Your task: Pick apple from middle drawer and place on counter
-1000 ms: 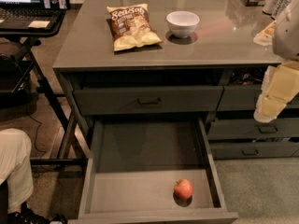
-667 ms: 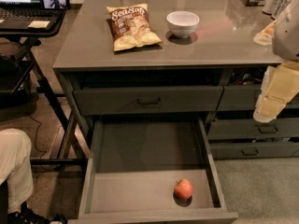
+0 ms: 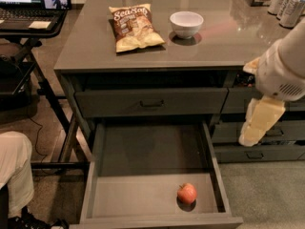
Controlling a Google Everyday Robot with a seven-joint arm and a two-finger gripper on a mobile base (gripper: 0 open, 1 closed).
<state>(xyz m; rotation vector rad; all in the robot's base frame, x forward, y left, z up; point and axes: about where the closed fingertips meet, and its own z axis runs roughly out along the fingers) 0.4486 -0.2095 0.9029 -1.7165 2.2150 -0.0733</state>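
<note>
The apple [image 3: 187, 193], small and red-orange, lies on the floor of the open middle drawer [image 3: 143, 151], near its front right corner. The grey-brown counter [image 3: 214, 46] spans the top of the cabinet. My gripper [image 3: 250, 137] hangs from the white arm at the right, pointing down in front of the right-hand drawers. It is outside the open drawer, above and to the right of the apple, and holds nothing that I can see.
A chips bag [image 3: 135, 26] and a white bowl [image 3: 186, 24] sit on the counter, with cans [image 3: 288, 6] at the back right. A black desk with a laptop [image 3: 28, 13] stands at the left. A person's leg [image 3: 14, 175] is at the lower left.
My gripper has moved down and a little to the left, closer to the open drawer. The apple and the things on the counter have not moved.
</note>
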